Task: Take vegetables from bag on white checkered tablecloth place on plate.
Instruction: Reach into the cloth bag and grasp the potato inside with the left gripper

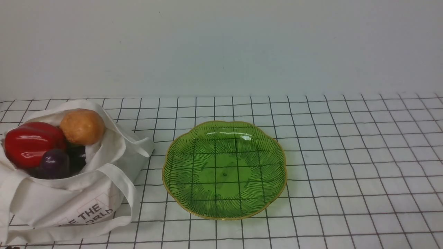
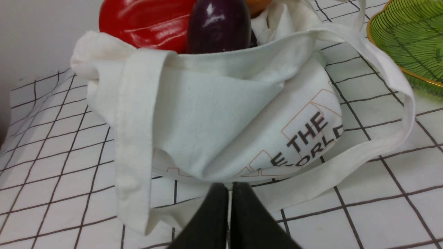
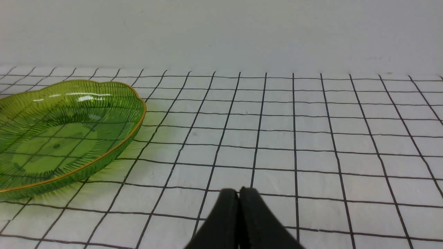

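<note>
A plain pale wall (image 1: 221, 45) stands behind a table covered by a white tablecloth (image 1: 346, 155) checked with thin black lines. At the far left of the front view a soft white bag (image 1: 69, 204) slumps on the cloth with its mouth open upward. Three vegetables sit inside it: a glossy red pepper (image 1: 29, 142) to the left, a dark purple eggplant (image 1: 53, 162) in front of it and touching it, and an orange-brown potato (image 1: 82, 126) to the right at the back, resting above the eggplant. Black letters (image 2: 308, 133) reading "THE" and part of "WORLD" run across the bag's near side, and a long strap (image 2: 391, 79) loops out over the cloth toward the plate. The left gripper (image 2: 229, 188) is low and close to that printed side, its two black fingers pressed together with only a thin slit between them; whether they touch the cloth cannot be told. Just right of the bag, near the middle of the table, lies the green plate (image 1: 225, 173) with its wavy golden rim, apart from the bag's body. Farther right, the right gripper (image 3: 238, 192) hangs over bare cloth beside the plate, its fingers likewise closed against each other.
</note>
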Available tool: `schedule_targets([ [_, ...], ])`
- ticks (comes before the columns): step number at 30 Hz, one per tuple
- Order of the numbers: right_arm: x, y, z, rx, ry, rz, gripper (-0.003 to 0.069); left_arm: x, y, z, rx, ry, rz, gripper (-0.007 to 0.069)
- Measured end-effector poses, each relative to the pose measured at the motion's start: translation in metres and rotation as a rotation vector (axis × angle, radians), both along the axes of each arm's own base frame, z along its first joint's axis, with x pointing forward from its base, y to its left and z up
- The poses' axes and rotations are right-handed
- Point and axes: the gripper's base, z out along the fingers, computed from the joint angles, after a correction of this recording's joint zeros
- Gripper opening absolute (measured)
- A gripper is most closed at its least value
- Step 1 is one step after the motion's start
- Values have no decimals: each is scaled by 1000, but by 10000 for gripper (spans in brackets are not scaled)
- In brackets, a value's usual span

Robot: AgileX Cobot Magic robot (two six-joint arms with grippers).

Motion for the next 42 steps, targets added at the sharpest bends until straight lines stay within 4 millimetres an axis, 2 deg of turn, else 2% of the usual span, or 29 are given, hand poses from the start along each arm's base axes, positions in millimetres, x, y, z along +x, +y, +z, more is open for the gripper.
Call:
schedule_targets([
  [23,0,0,0,0,0,0,-14,0,1,0,35,-2,-3,-4],
  [27,0,0,0,0,0,0,-14,1,-2,3,-92,-36,3,-4],
  [31,0,0,0,0,0,0,-14,3,-6,13,-363,-146,18,-4],
  [32,0,0,0,0,0,0,-14,4,-7,18,-484,-189,26,-4],
  [35,0,0,0,0,0,0,-14,4,-7,22,-629,-230,36,-4],
  [42,0,0,0,0,0,0,-14,4,-5,30,-723,-314,47,-4],
])
